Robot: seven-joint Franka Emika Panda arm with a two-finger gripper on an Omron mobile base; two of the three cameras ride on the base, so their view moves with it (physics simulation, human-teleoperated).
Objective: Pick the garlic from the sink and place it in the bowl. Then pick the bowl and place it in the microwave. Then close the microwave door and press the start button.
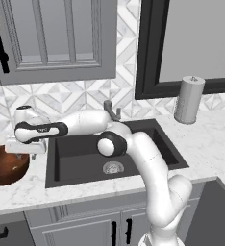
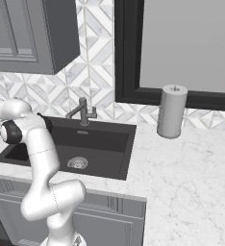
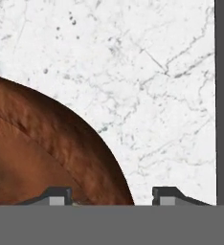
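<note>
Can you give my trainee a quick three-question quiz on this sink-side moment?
1. True or false: the gripper straddles the bowl's rim, one fingertip inside, one over the counter.
2. Where does the paper towel roll stand? A) right of the sink B) inside the sink C) on the bowl
3. Fill in: the faucet stands at the sink's ___ edge.

Key: 1 true; 2 A; 3 back.

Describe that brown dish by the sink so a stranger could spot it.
Start at the dark charcoal sink in the white marble counter. Just left of it sits a round, glossy reddish-brown wooden bowl, the one warm-coloured thing among grey, black and white.
</note>
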